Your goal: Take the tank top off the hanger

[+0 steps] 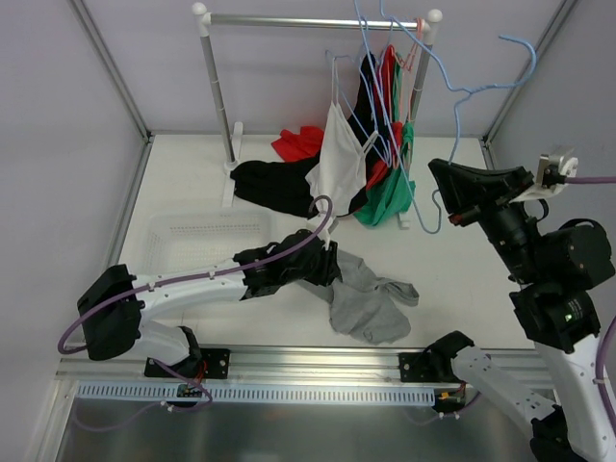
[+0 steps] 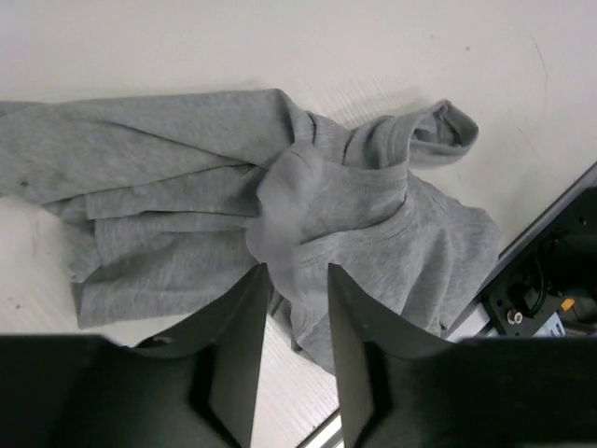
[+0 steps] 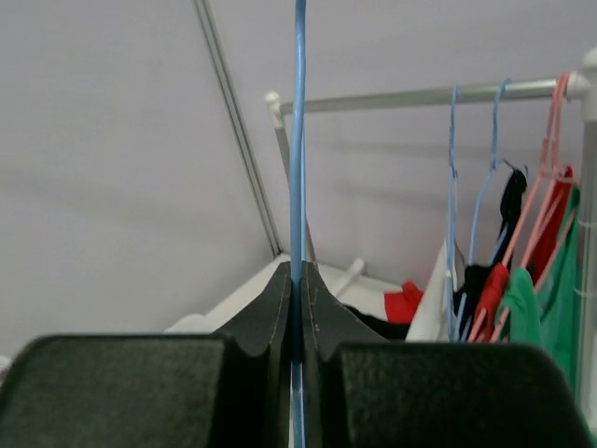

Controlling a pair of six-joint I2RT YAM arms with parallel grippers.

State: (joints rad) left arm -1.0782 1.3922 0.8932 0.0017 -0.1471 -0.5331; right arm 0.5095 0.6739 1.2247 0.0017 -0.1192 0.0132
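Basically done: grey tank top [image 1: 371, 300] lies crumpled on the desk [image 1: 192, 183], off the blue hanger [image 3: 298, 140] which the right hand [image 3: 297, 273] clamps aloft, left hand [image 2: 291, 278] parted over the cloth, gripping nothing.

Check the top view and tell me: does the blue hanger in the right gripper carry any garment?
No: the blue hanger is bare wire, and the gray tank top lies on the table.
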